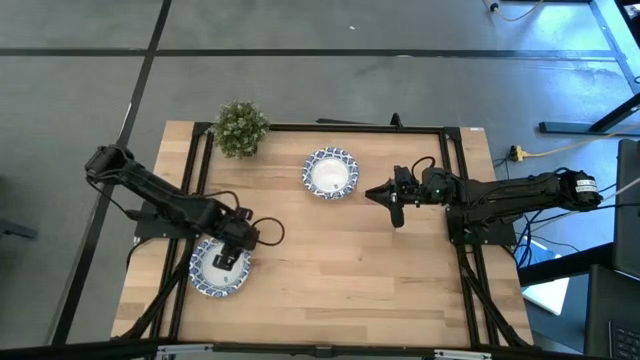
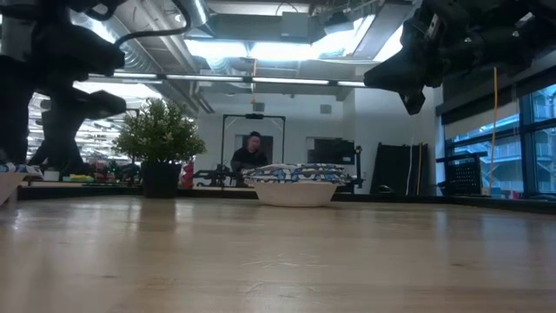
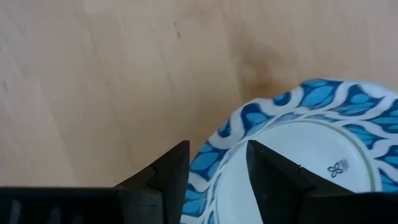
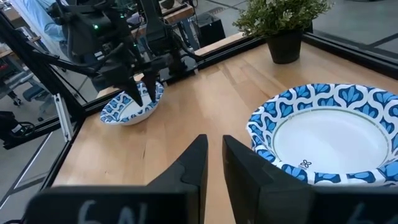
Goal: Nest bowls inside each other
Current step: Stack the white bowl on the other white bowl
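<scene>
Two blue-and-white rimmed bowls show. One bowl [image 1: 331, 173] rests on its base on the far middle of the table, also seen in the right wrist view [image 4: 323, 134]. The other bowl [image 1: 205, 275] is near the table's left front, under my left gripper [image 1: 232, 258], which is part open at its rim. My right gripper [image 1: 385, 196] hangs in the air just right of the far bowl, shut, holding nothing; its fingers point toward the table's left. My left gripper [image 3: 217, 149] has the bowl's patterned rim [image 3: 214, 162] between its two fingers, one finger [image 3: 171, 171] outside the wall and one inside. It comes from above, pointing down, at the bowl's right side. The right wrist view shows the bowl [image 4: 130, 109] slightly tilted, low by the table.
A small green potted plant [image 1: 241, 128] stands at the table's far left corner. A black frame [image 1: 350, 127] runs along the table's edges. Bare wood lies between the two bowls and along the near side. A person [image 2: 252, 152] sits beyond the far edge.
</scene>
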Robot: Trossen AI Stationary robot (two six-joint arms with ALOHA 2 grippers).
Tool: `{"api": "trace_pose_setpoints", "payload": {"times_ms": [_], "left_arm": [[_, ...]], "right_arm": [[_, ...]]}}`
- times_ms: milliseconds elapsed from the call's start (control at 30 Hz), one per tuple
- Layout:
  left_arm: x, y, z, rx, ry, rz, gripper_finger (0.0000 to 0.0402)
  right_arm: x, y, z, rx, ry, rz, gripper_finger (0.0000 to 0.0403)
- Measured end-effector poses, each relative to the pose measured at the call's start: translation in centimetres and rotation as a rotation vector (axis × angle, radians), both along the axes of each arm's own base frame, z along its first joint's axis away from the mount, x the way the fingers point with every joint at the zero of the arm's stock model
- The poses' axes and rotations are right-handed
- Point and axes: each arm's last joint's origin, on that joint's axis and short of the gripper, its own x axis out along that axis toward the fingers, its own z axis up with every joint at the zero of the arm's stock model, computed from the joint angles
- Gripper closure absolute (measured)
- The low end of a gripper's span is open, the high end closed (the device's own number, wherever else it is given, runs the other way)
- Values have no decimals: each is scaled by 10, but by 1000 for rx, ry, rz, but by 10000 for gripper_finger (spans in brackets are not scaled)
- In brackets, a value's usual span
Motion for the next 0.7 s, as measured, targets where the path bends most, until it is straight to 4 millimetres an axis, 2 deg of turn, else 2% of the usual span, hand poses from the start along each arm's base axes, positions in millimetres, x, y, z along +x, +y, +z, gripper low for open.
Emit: {"api": "trace_pose_setpoints", "payload": {"times_ms": [700], "left_arm": [[9,-4,-26,6,144,-6,248]], "right_arm": [[0,0,0,0,3,1,352]]}}
